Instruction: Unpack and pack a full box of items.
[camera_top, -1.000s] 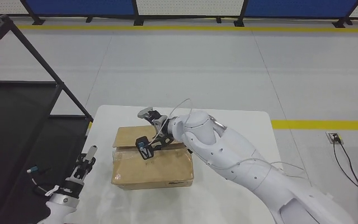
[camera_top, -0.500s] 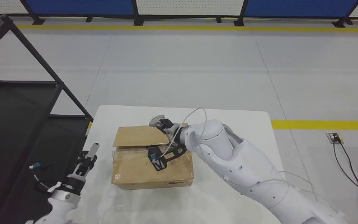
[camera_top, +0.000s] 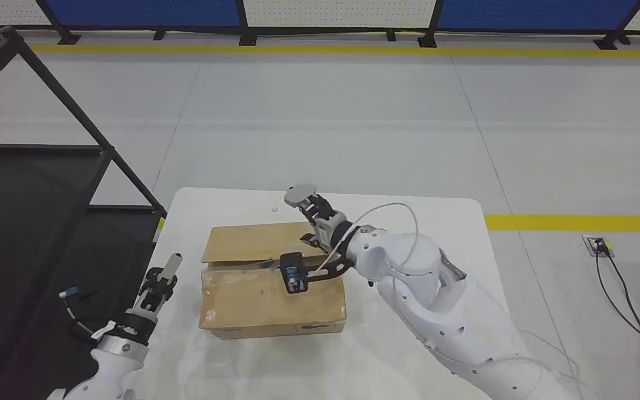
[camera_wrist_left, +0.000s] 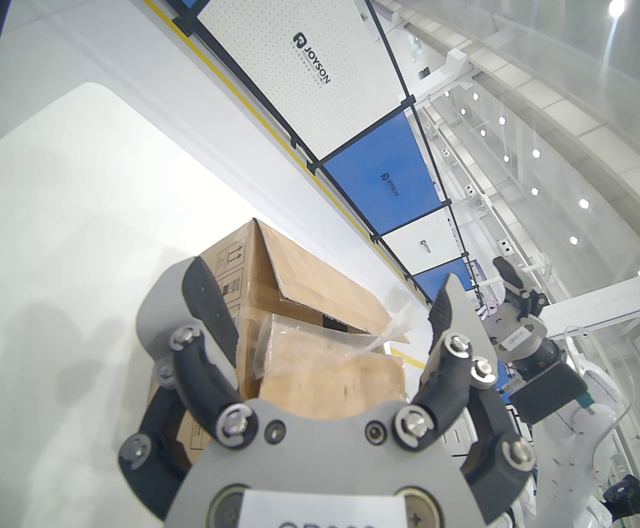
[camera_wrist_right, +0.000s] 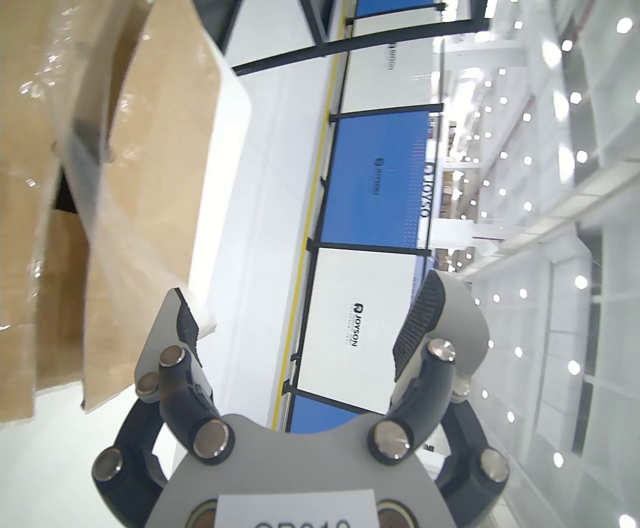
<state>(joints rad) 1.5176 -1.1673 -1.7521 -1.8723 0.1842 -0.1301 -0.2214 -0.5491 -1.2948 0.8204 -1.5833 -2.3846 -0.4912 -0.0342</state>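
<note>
Left of the box, a strip of table lies open, with the left gripper at its outer edge, jaws apart. The right gripper, also spread, and its arm overhang the box's far right corner. A black frame stands farther left of the box.

From where I stand there is one cardboard box on one tabletop, with one flap raised and one loose strip of clear tape. There are two grippers, the left gripper and the right gripper, with two fingers each.
</note>
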